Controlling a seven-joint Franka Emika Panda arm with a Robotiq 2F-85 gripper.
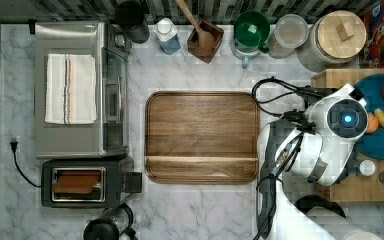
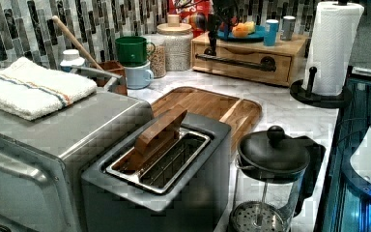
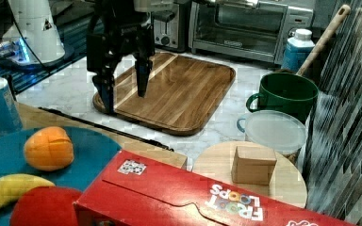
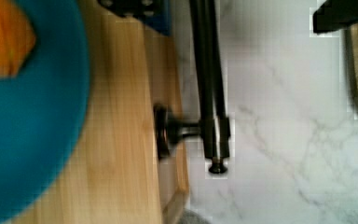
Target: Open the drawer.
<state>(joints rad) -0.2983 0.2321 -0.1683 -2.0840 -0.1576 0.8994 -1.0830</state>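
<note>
Even indoor light; blurry wrist view

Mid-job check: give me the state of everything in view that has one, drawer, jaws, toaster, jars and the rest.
drawer: shut, front flush with the cabinet.
handle: not gripped.
gripper: jaws open, hanging above the handle.
toaster: a brown slab stands tilted in its slot.
toaster oven: door closed.
French press: lid on.
grain jar: wooden lid on.
wooden tray: bare.

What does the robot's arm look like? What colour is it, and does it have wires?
The arm is white and rounded, with a glowing blue light in a dark round cap. Black cables loop along it. The end effector is black, with two long, narrow fingers.
</note>
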